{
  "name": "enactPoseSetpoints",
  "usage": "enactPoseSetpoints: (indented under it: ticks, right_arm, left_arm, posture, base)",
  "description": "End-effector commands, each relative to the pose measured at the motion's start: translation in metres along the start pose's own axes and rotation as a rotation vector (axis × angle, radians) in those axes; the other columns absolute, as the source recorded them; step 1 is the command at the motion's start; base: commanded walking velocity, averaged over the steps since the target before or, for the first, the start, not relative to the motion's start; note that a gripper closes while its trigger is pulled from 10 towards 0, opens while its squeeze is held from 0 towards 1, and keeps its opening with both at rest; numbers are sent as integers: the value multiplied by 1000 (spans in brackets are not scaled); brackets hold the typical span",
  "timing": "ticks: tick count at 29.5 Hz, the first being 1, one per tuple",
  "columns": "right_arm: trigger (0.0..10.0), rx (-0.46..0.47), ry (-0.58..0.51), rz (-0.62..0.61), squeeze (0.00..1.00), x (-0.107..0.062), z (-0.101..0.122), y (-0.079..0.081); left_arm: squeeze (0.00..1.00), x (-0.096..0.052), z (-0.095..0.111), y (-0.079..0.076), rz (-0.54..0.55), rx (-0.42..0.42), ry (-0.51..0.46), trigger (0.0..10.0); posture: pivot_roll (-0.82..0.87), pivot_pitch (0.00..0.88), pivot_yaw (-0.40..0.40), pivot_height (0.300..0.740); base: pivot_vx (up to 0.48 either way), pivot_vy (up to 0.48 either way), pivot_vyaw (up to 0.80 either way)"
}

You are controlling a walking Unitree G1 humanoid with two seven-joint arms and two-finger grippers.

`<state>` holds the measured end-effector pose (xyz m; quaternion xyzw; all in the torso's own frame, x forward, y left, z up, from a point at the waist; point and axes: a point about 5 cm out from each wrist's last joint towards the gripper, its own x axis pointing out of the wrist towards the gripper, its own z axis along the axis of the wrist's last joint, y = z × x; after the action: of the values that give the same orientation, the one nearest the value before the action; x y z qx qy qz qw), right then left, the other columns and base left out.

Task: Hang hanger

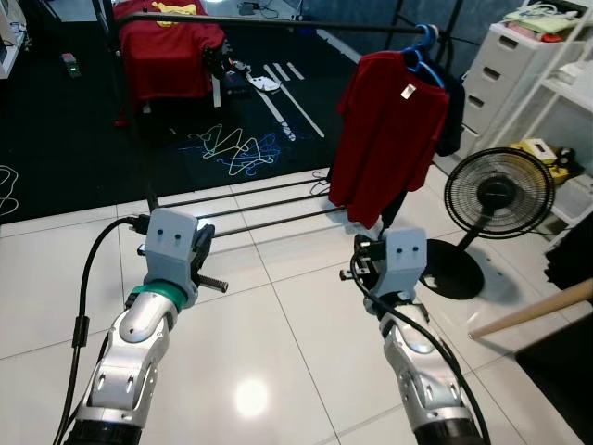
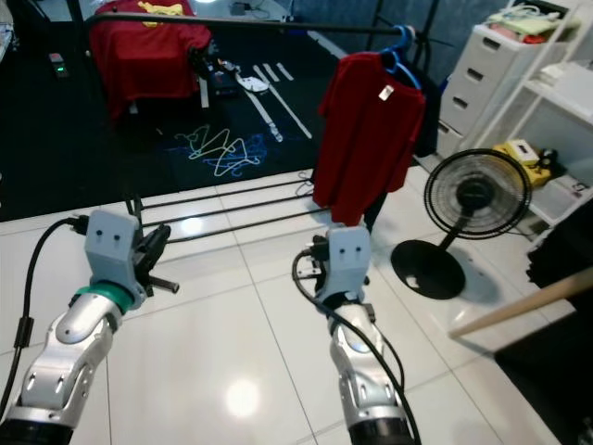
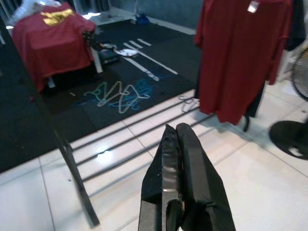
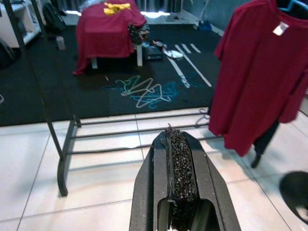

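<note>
Bright, sharp, ceiling-light glare on floor tiles [image 1: 250, 397]

Shirt [image 1: 389, 139] on rail [image 1: 278, 22], fan [image 1: 498, 195] right

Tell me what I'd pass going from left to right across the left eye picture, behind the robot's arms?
red cloth draped over a table → pile of loose hangers on the dark floor → red T-shirt on a blue hanger → black standing fan → white drawer unit

Red shirt [image 1: 389, 139], blue hanger [image 1: 422, 54]
</note>
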<state>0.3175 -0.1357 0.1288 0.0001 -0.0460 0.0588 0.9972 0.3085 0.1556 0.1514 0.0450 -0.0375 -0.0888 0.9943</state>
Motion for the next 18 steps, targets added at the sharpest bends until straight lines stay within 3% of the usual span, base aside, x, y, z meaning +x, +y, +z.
enactPoseSetpoints:
  ticks: [1,7,18]
  right_arm:
    - [10000,-6,13,-19,0,-2,-3,-5]
    - [10000,-4,13,-18,0,-2,-3,-5]
    - [10000,-2,13,-19,0,-2,-3,-4]
  left_arm:
    - [0,0,-1,-3,-13,3,6,10000]
    - [0,0,-1,-3,-14,3,6,10000]
    - [0,0,-1,-2,-12,4,11,10000]
  posture:
    - [-8,0,10,740]
    - [-7,0,11,740]
    - [-6,0,12,740]
  base:
    - [469,0,0]
    - [469,0,0]
    - [318,0,0]
